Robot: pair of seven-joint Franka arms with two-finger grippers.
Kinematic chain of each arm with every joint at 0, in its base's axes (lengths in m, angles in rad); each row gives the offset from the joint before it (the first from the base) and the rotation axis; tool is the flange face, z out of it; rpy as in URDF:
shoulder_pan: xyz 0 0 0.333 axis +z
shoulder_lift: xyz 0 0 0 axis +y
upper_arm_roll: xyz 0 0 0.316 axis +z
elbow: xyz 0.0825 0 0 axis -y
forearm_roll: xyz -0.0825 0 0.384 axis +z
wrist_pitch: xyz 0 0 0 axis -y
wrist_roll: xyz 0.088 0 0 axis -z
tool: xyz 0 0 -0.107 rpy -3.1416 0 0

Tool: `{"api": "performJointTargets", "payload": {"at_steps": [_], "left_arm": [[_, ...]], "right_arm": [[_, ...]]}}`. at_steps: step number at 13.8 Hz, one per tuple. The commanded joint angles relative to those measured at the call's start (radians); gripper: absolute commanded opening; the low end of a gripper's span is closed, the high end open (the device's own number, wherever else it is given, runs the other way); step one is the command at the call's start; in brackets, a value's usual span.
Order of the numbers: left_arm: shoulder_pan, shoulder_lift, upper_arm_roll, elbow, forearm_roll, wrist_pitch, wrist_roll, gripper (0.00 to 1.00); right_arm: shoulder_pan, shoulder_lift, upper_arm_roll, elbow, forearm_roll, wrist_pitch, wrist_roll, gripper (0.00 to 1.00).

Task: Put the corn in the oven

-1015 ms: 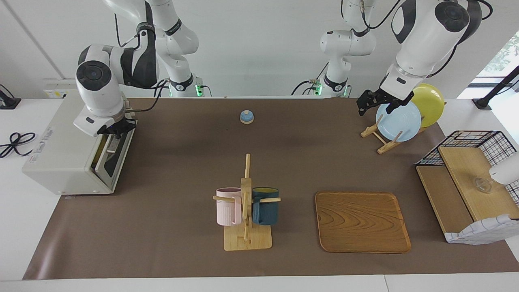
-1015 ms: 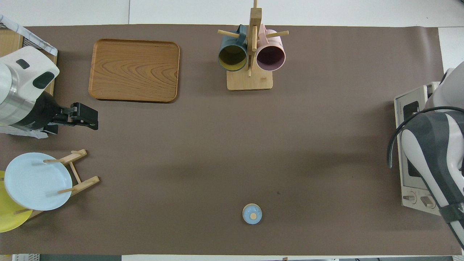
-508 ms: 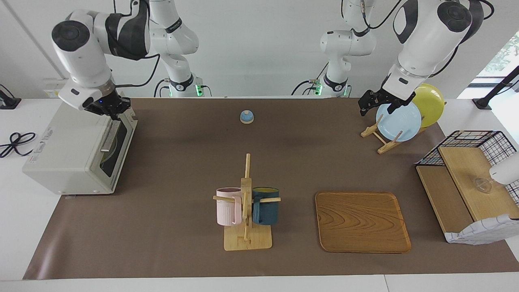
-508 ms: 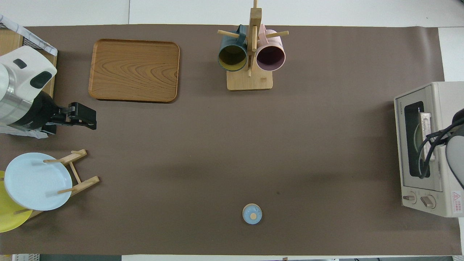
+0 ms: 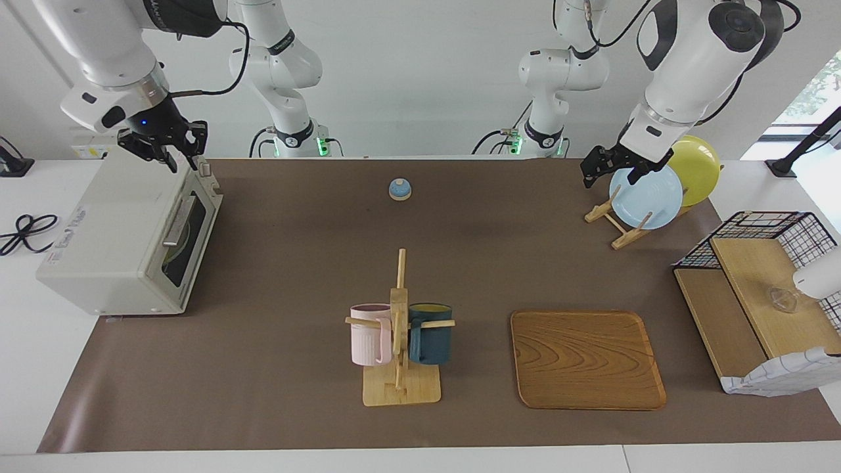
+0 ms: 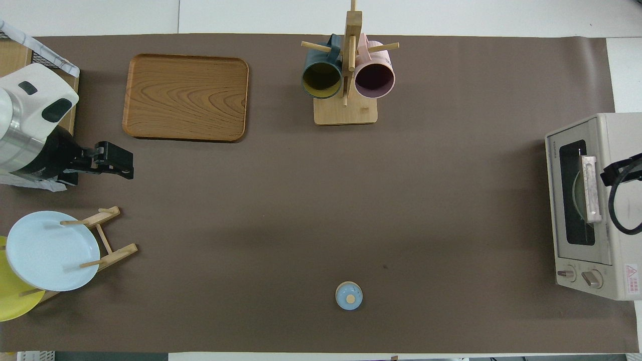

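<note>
Fingers first: those of the right gripper (image 5: 164,148) stood apart with nothing between them as it hung over the top edge of the boxy off-white toaster oven (image 5: 112,230), at the right arm's end of the table. The oven's dark glass door (image 5: 181,253) was shut, its metal bar handle (image 5: 176,220) free. I saw no bright yellow corn cob anywhere on the brown mat. I judged it was inside, with the door closed to keep it there, though a pale rounded shape behind the glass was all I could make out. Mid-table sat a small blue round bell (image 5: 399,189), near the robots, and a wooden mug tree (image 5: 398,328) hung with a pink mug (image 5: 369,341) and a dark blue mug (image 5: 430,341). Beside that lay a bare rectangular wooden tray (image 5: 587,360). The left gripper (image 5: 611,172) waited, fingers spread and empty, over the wooden plate rack (image 5: 621,236) holding a light blue plate (image 5: 647,197) and a round yellow plate (image 5: 700,167), well clear of the oven work.
</note>
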Motion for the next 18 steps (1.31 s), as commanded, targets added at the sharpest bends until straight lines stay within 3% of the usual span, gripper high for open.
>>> {"api": "performJointTargets", "payload": {"at_steps": [1, 2, 4, 9, 18], "left_arm": [[0.012, -0.014, -0.004, -0.007, -0.011, -0.001, 0.004, 1.0], [0.012, -0.014, -0.004, -0.007, -0.011, -0.001, 0.004, 1.0], [0.012, -0.014, -0.004, -0.007, -0.011, -0.001, 0.004, 1.0], [0.012, -0.014, -0.006, -0.007, -0.011, -0.001, 0.004, 1.0], [0.012, -0.014, -0.004, -0.007, -0.011, -0.001, 0.004, 1.0]], "right_arm": [[0.003, 0.021, 0.003, 0.03, 0.031, -0.021, 0.027, 0.65], [-0.002, 0.021, 0.0, 0.03, 0.036, -0.023, 0.027, 0.67], [-0.003, 0.022, -0.003, 0.031, 0.034, -0.027, 0.037, 1.0], [-0.002, 0.025, -0.003, 0.054, 0.071, -0.026, 0.134, 1.0], [0.015, 0.01, -0.011, 0.033, 0.068, -0.05, 0.146, 1.0]]}}
